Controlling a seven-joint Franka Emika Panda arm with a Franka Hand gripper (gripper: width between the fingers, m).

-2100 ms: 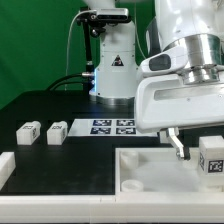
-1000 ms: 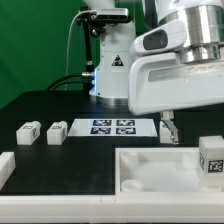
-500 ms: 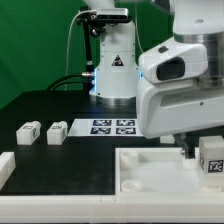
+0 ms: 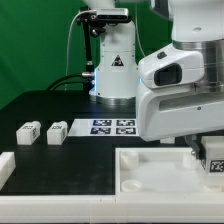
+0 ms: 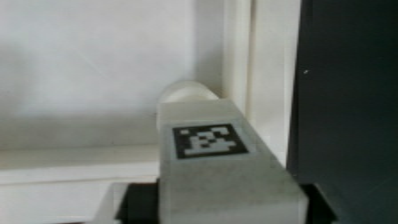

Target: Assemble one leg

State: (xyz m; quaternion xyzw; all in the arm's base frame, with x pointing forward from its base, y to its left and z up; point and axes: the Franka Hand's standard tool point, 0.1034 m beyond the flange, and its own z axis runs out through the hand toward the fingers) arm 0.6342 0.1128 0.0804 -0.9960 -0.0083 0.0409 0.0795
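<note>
The leg (image 4: 216, 163), a small white block with a square tag, stands on the large white tray-like part (image 4: 150, 175) at the exterior view's right. My gripper (image 4: 207, 157) is down around it, and the hand hides a little of it. In the wrist view the leg (image 5: 214, 140) fills the gap between my dark fingers (image 5: 143, 200), which sit flush against both of its sides. My gripper (image 5: 222, 208) looks shut on it. The leg still rests on the tray part.
Two more legs (image 4: 27, 131) (image 4: 55, 131) lie on the black table at the exterior view's left, with another white block (image 4: 5, 165) at the left edge. The marker board (image 4: 112, 126) lies mid-table, before the robot base (image 4: 113, 70).
My gripper moved a little further to the right and came down over the leg on the tray part. The leg has not moved.
</note>
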